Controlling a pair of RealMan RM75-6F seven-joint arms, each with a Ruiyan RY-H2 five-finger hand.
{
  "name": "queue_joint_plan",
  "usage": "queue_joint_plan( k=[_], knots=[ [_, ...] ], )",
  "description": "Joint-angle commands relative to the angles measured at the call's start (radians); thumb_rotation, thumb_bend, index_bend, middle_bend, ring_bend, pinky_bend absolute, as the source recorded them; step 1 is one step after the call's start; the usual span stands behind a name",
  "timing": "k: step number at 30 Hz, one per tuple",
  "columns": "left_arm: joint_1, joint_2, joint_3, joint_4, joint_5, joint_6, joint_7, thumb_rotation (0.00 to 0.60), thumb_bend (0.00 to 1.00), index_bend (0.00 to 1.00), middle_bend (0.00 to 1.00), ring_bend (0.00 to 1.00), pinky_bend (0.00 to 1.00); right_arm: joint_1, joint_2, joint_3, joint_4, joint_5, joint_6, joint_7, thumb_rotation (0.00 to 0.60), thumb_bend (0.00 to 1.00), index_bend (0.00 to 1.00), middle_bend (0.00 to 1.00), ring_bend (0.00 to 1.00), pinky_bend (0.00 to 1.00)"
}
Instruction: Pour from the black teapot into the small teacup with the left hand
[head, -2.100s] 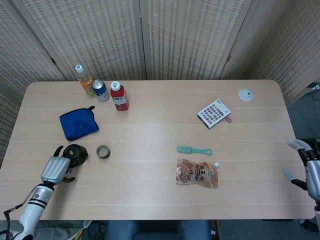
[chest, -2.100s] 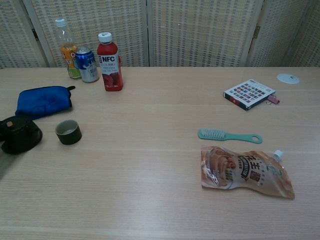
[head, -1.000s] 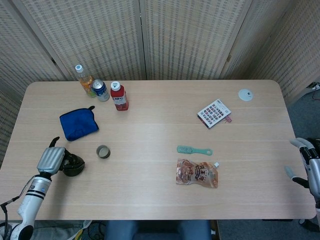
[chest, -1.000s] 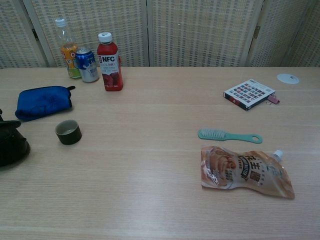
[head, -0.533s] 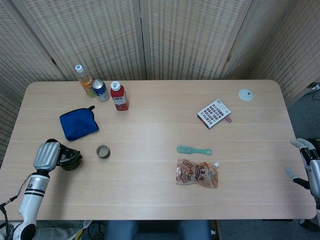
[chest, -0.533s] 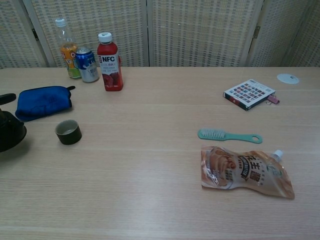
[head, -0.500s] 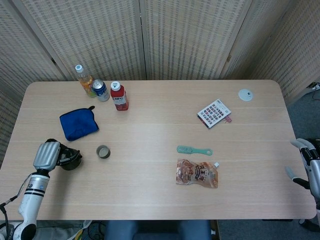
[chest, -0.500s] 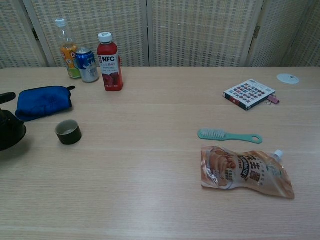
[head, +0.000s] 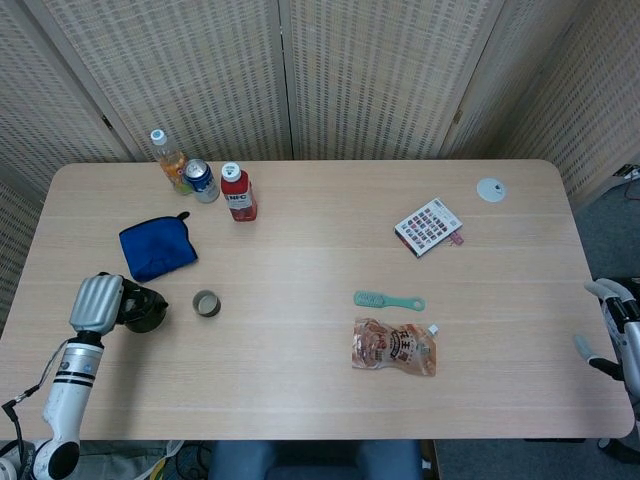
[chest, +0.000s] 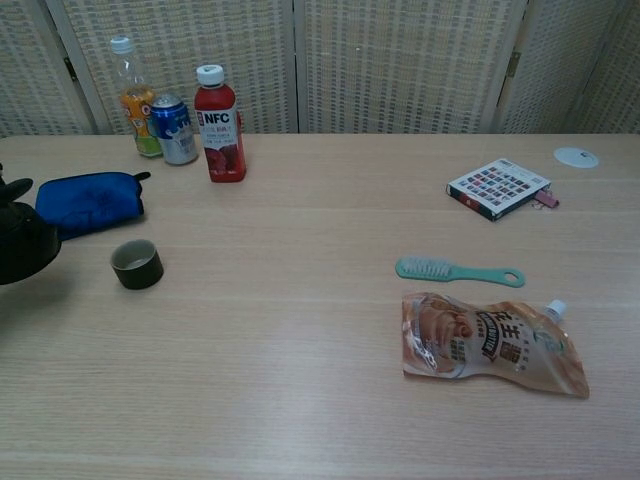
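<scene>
The black teapot (head: 146, 308) hangs above the table near its left edge, held by my left hand (head: 97, 301), whose silver back faces the camera. In the chest view the black teapot (chest: 20, 246) shows at the far left, clear of the tabletop, with its shadow below it. The small dark teacup (head: 206, 303) stands upright on the table just right of the pot, a short gap between them; the chest view shows the teacup (chest: 136, 264) with a pale inside. My right hand (head: 617, 327) hovers off the table's right edge, fingers apart, holding nothing.
A blue pouch (head: 157, 249) lies just behind the teapot. An orange drink bottle (head: 167, 160), a can (head: 201, 181) and a red NFC bottle (head: 238, 192) stand at the back left. A green brush (head: 388, 300), a snack pouch (head: 394, 346), a booklet (head: 429, 226) and a white disc (head: 490, 189) lie to the right.
My left hand has lifted the teapot off the table and raised it, now drifting slightly toward the blue pouch. My right hand has stayed at the same height at the right edge.
</scene>
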Motion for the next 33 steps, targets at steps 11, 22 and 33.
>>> queue_joint_plan(
  k=[11, 22, 33],
  knots=[
    [-0.03, 0.008, 0.003, -0.016, 0.036, -0.009, 0.014, 0.485, 0.4, 1.0, 1.0, 1.0, 0.47, -0.001, 0.019, 0.033, -0.032, 0.024, 0.033, -0.048, 0.6, 0.21, 0.24, 0.22, 0.13, 0.16],
    [-0.068, -0.004, 0.001, -0.009, 0.055, -0.033, 0.029, 0.512, 0.4, 1.0, 1.0, 1.0, 0.48, -0.012, 0.033, 0.031, -0.053, 0.031, 0.039, -0.057, 0.6, 0.21, 0.24, 0.22, 0.13, 0.16],
    [-0.104, -0.025, -0.002, 0.018, 0.051, -0.059, 0.04, 0.533, 0.4, 1.0, 1.0, 1.0, 0.48, -0.027, 0.036, 0.026, -0.055, 0.036, 0.05, -0.049, 0.6, 0.21, 0.24, 0.22, 0.13, 0.16]
  ],
)
